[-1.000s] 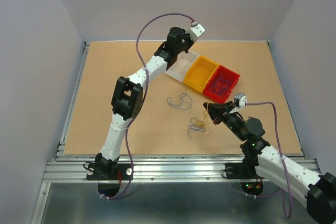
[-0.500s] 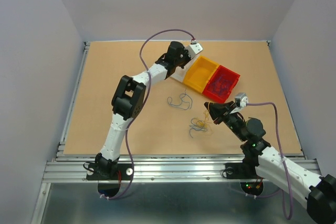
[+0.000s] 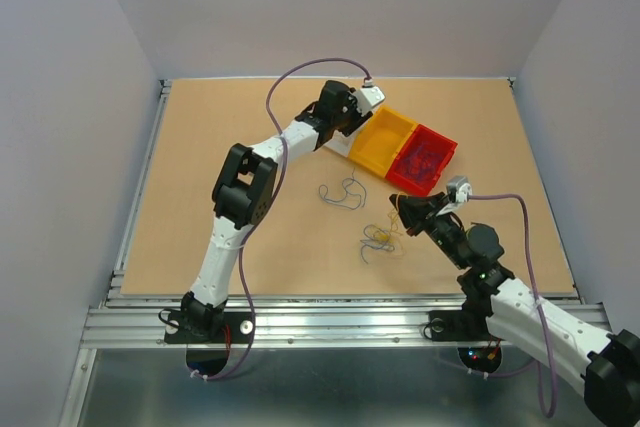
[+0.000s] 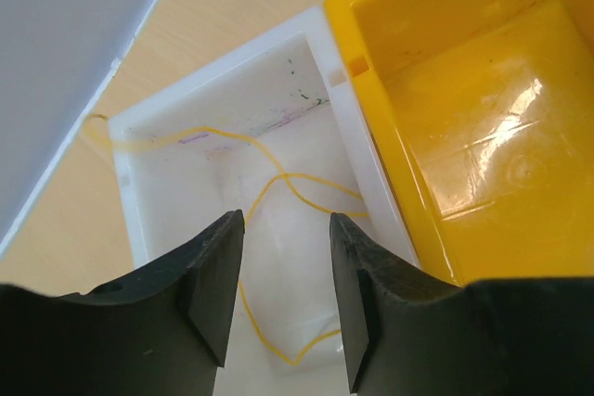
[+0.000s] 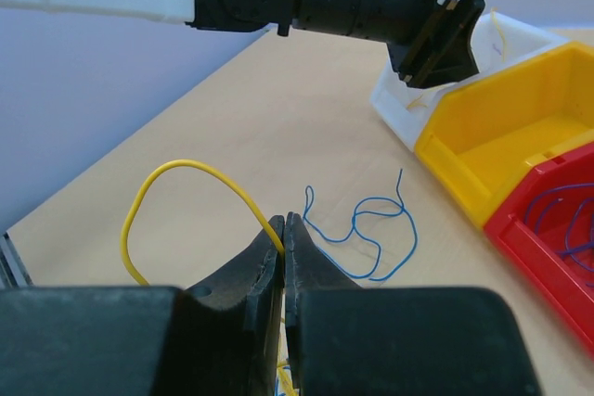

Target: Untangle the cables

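Note:
My right gripper [image 5: 284, 220] is shut on a thin yellow cable [image 5: 182, 165] that arches up to its left. In the top view it [image 3: 402, 209] hovers just right of a small tangle of yellow, grey and blue cables [image 3: 378, 239]. A single blue cable [image 5: 371, 229] lies loose on the board, also in the top view [image 3: 343, 193]. My left gripper [image 4: 284, 227] is open and empty, low over the white bin [image 4: 213, 81]. A loose yellow cable [image 4: 299, 182] lies in that bin. In the top view this gripper [image 3: 345, 115] is at the bin row's left end.
Three bins stand in a slanted row at the back: white [image 3: 338, 143], yellow [image 3: 388, 142] and red [image 3: 423, 159]. The red one holds several blue cables. The left arm [image 3: 240, 192] stretches across the board's left middle. Grey walls surround the board.
My left gripper has come down and toward the white bin. My right gripper has barely moved and still holds the yellow cable.

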